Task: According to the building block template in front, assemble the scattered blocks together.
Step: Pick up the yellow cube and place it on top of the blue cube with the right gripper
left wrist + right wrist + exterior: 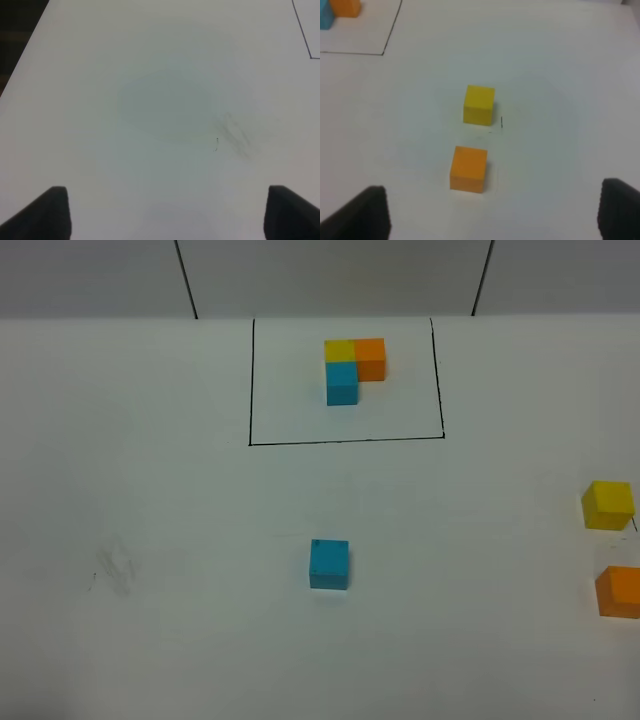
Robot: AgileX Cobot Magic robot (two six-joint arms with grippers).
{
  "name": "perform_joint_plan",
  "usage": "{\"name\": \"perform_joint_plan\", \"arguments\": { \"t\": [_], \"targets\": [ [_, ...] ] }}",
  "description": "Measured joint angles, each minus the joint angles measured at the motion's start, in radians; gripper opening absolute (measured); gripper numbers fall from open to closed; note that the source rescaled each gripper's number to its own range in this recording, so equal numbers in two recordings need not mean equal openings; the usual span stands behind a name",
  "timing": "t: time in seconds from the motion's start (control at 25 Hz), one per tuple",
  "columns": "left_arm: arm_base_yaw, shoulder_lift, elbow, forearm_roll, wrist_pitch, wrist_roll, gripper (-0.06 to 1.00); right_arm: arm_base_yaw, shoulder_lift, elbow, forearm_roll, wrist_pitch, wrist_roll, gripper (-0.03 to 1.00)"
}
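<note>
From the high view I see the white counter [150, 490] and, at its far side, a thin black drawn rectangle [345, 441] framing the building block template [355, 365]. The template is three small cubes joined in an L: yellow at the corner, orange beside it, blue in front.

Outside the rectangle lie the scattered blocks, three plain matte cubes. The sky-blue cube [329, 564] sits alone, well out from the rectangle's near edge and roughly opposite its middle; only the high view shows it. The yellow cube [608, 505] and the orange cube [620, 591] lie well off to the rectangle's right. They are near each other but apart, the orange one farther from the rectangle.

Only the wrist views show the pincers, two in all. The left pincer [167, 205] stands wide with nothing between its dark fingers, over bare counter with a faint grey smudge [235, 135]; one corner of the rectangle shows. The right pincer [495, 207] also stands wide and holds nothing. The orange cube lies just ahead of it, the yellow cube beyond, toward the rectangle.
</note>
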Motion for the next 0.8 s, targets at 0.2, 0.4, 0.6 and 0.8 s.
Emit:
{"name": "perform_joint_plan", "arguments": {
  "t": [0.2,0.4,0.6,0.8],
  "targets": [
    [0.0,0.0,0.0,0.0,0.0,0.0,0.66,0.0,0.007,0.0,0.012,0.0,0.0,0.71],
    [0.0,0.0,0.0,0.0,0.0,0.0,0.66,0.0,0.04,0.0,0.018,0.001,0.0,0.71],
    [0.0,0.0,0.0,0.0,0.0,0.0,0.66,0.0,0.107,-0.001,0.016,-0.004,0.027,0.71],
    [0.0,0.0,0.0,0.0,0.0,0.0,0.66,0.0,0.32,-0.043,0.015,-0.126,0.118,0.71]
  ]
}}
